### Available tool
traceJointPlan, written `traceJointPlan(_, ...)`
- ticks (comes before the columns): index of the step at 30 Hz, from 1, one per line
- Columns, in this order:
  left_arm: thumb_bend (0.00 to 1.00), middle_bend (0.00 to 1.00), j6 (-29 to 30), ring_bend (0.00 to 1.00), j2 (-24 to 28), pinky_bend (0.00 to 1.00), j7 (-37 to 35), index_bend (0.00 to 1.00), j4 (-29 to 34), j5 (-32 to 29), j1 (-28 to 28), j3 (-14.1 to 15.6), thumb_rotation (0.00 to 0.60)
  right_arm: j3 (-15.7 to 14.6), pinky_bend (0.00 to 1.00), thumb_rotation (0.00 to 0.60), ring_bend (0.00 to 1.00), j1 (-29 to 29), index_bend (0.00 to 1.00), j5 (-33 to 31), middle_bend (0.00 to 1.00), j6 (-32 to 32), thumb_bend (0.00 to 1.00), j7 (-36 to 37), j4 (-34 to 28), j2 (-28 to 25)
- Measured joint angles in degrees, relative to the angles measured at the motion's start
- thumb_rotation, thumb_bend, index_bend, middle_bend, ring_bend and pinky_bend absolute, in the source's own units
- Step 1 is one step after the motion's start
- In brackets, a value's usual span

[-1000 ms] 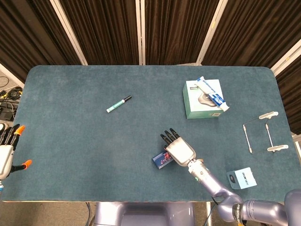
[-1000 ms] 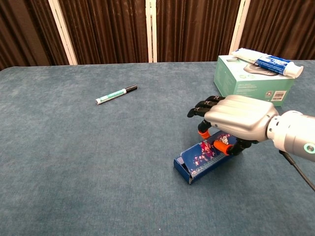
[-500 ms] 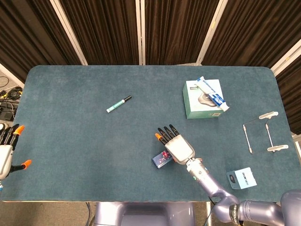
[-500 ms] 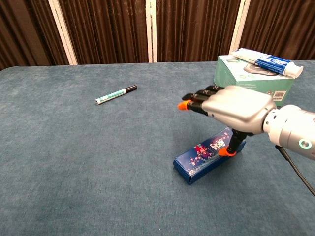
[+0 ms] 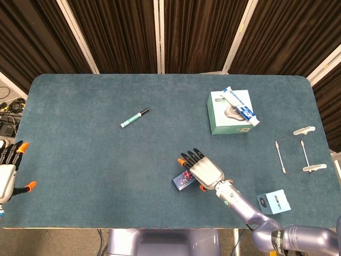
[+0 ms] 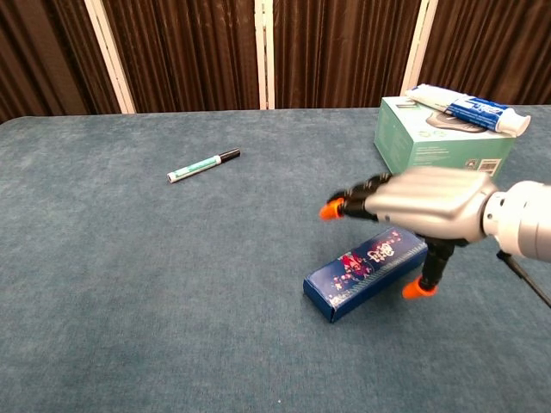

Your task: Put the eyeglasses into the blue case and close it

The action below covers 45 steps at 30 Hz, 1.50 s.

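Chest view showed the right hand [image 6: 422,206] hovering palm down over the blue case [image 6: 365,272], fingers [image 6: 349,205] spread and stretched out to the left, thumb hanging down just right of the case's far end; it held nothing, and whether the thumb tip touched the case could not be told. The case lay shut on the table [image 6: 129,284], its lid printed with small red and white marks; any writing there was too small to read. From the head view the same hand [image 5: 205,172] sat over the right part of the case [image 5: 183,182], near the table's front edge. The left hand [image 5: 7,170] stood at the far left, off the table's edge, fingers apart and empty.

The eyeglasses [image 5: 295,149] lay open at the right edge of the table, well apart from the case. Far right stood a green box [image 6: 441,138] with a barcode label on its near side and a toothpaste tube [image 6: 465,107], blue and white, lying on top; its lettering was not legible. A small light-blue box [image 5: 274,201] sat near the front right, its print too small to read. A green marker [image 5: 134,118] lay left of centre
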State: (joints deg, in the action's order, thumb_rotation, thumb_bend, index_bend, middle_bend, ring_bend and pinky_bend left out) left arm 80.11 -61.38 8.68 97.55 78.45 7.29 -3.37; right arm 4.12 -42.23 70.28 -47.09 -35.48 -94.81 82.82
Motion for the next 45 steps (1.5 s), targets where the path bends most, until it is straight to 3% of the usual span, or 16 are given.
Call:
traceJointPlan(7,0.0,0.0,-0.4,0.0,-0.1,0.0,-0.1,0.0,-0.4,-0.7,0.1,-0.2,0.6,-1.2,0.0,0.6,0.0,-1.6,0.1,2.2,0.08,1.7,0.11,4.3,5.0,2.1)
traceJointPlan(14,0.0,0.0,-0.5,0.0,-0.1,0.0,-0.3,0.0,-0.5,-0.8,0.2,-0.2,0.6,-1.8,0.04,0.6,0.15,-2.0,0.41,3.8,0.34,1.0,0.23,5.7,8.8,4.8)
traceJointPlan(20,0.0,0.0,-0.6,0.0,0.0,0.0,-0.4,0.0,-0.6,-0.7,0.2,-0.2,0.6,-1.9,0.08,0.6,0.2,-1.7,0.47,4.0,0.39,-0.6,0.27,5.8,9.8,5.7)
traceJointPlan(22,0.0,0.0,-0.6,0.0,0.0,0.0,-0.4,0.0,-0.5,-0.7,0.2,-0.2,0.6,-2.0,0.08,0.6,0.18,-1.6,0.43,4.0,0.35,-0.7,0.26,6.1,9.8,5.6)
traceJointPlan(26,0.0,0.0,-0.5,0.0,0.0,0.0,-0.4,0.0,-0.5,-0.7,0.2,-0.2,0.6,-2.2,0.0,0.6,0.04,-1.5,0.16,4.1,0.07,-0.7,0.2,6.6,9.0,4.8)
traceJointPlan(28,0.0,0.0,-0.4,0.0,0.1,0.0,-0.5,0.0,-0.3,-0.6,0.2,-0.2,0.6,-2.4,0.0,0.6,0.01,-1.4,0.08,4.0,0.01,-0.7,0.17,6.5,8.2,4.2)
traceJointPlan(37,0.0,0.0,1.3,0.0,0.9,0.0,-2.0,0.0,0.2,1.1,-0.7,0.2,0.6,-3.8,0.0,0.6,0.0,2.0,0.03,7.7,0.0,-8.5,0.1,5.7,0.2,-2.7)
traceJointPlan(41,0.0,0.0,2.5,0.0,1.3,0.0,-3.2,0.0,0.3,2.4,-1.3,0.6,0.6,-4.8,0.0,0.6,0.0,5.7,0.03,14.2,0.0,-17.7,0.0,8.6,-1.1,-6.4)
traceJointPlan(45,0.0,0.0,3.4,0.0,1.5,0.0,-4.6,0.0,-0.2,4.0,-1.7,0.9,0.6,-5.2,0.0,0.6,0.0,10.3,0.03,18.6,0.0,-28.1,0.0,11.5,0.0,-8.8)
